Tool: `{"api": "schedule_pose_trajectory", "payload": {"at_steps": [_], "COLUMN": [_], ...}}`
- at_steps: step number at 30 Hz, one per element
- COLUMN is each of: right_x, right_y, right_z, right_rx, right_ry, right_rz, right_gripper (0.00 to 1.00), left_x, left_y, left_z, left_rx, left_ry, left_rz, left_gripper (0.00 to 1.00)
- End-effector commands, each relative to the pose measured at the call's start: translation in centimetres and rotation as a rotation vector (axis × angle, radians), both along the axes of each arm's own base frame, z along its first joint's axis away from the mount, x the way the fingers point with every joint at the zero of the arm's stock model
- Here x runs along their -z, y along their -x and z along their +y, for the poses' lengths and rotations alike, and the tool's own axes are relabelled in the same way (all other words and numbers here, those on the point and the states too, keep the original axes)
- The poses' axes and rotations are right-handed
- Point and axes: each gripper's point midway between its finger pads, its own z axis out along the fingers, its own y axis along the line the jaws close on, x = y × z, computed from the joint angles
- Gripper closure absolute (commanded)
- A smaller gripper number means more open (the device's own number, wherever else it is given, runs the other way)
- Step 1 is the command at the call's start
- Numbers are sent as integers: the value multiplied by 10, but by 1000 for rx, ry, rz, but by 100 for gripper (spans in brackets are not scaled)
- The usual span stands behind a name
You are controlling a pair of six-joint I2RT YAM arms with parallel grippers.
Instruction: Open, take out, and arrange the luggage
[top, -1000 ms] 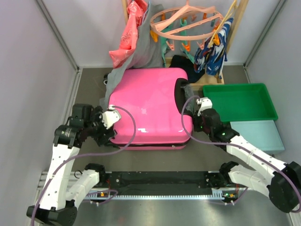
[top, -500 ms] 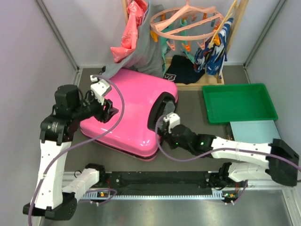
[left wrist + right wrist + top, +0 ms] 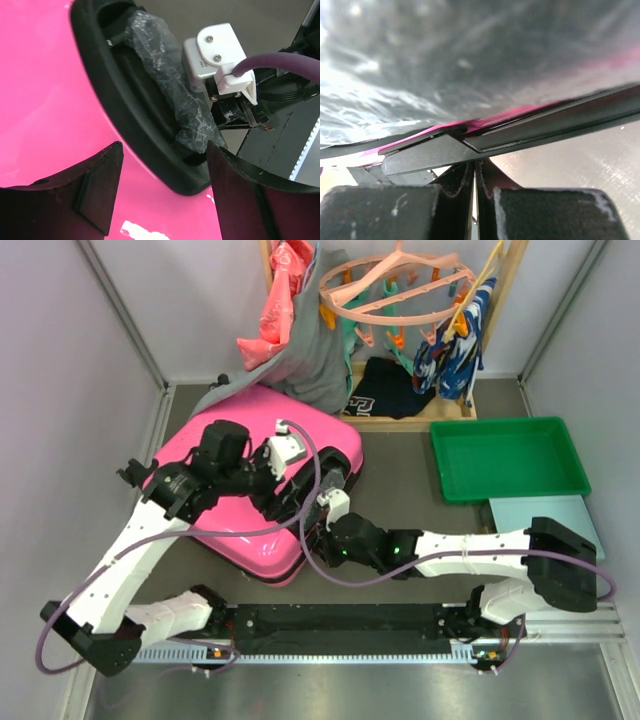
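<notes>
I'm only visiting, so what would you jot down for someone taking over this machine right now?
Left pincer: open, holding nothing, over the plastic-wrapped handle of the luggage.
Right pincer: shut, its tips at the case's black edge trim; whether it pinches anything is unclear.
Luggage: closed, lying left of centre, skewed.
Done: nothing opened.
To do: open, unpack, arrange.

Bare floor [image 3: 400, 480] between luggage [image 3: 245, 540] and green tray [image 3: 500, 424].
</notes>
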Motion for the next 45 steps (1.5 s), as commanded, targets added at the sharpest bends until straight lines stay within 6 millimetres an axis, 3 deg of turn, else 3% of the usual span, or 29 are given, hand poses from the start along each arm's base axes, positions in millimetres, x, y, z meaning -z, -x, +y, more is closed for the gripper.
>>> {"api": "schedule_pose_trajectory", "payload": {"at_steps": [1, 10, 18, 23, 25, 26, 29, 31, 32, 34, 38, 41, 42, 43, 45], "right_x": [-65, -54, -52, -49, -48, -47, -45, -42, -53, -54, -54, -51, -66, -55, -56], "right_y": [-22, -27, -29, -29, -29, -28, -27, -23, -22, -14, -4, 1, 1, 3, 3], "right_z": [27, 5, -10, -8, -7, -7, -9, -11, -10, -11, -17, -26, -26, -34, -40], "right_rx": [133, 234, 278, 258, 241, 236, 217, 180, 163, 96, 10, -21, -23, -35, -39], "right_ry": [-254, -240, -232, -211, -199, -193, -183, -174, -219, -224, -207, -211, -273, -257, -284], "right_rz": [-43, -23, -29, -53, -63, -68, -75, -94, -111, -138, -156, -180, -211, -231, -270], "right_gripper": [100, 100, 100, 100, 100, 100, 100, 100, 100, 94, 65, 55, 53, 51, 48], "left_x": [19, 43, 78, 113, 112, 109, 105, 107, 110, 112, 108, 106, 105, 104, 99], "left_y": [-3, -2, 11, 34, 47, 52, 56, 58, 59, 60, 52, 48, 46, 45, 44], "left_z": [-21, -64, -57, -53, -57, -55, -53, -51, -50, -51, -55, -54, -52, -51, -50], "left_rx": [51, 125, 166, 271, 339, 353, 368, 373, 375, 371, 326, 306, 291, 287, 278], "left_ry": [-51, -114, -220, -311, -284, -282, -281, -289, -295, -297, -283, -284, -285, -286, -278], "left_rz": [-12, -35, -6, 59, 94, 105, 110, 123, 130, 141, 125, 108, 94, 89, 71], "left_gripper": [27, 29, 37, 41, 48, 59, 76, 98, 100, 100, 100, 100, 100, 100, 100]}}
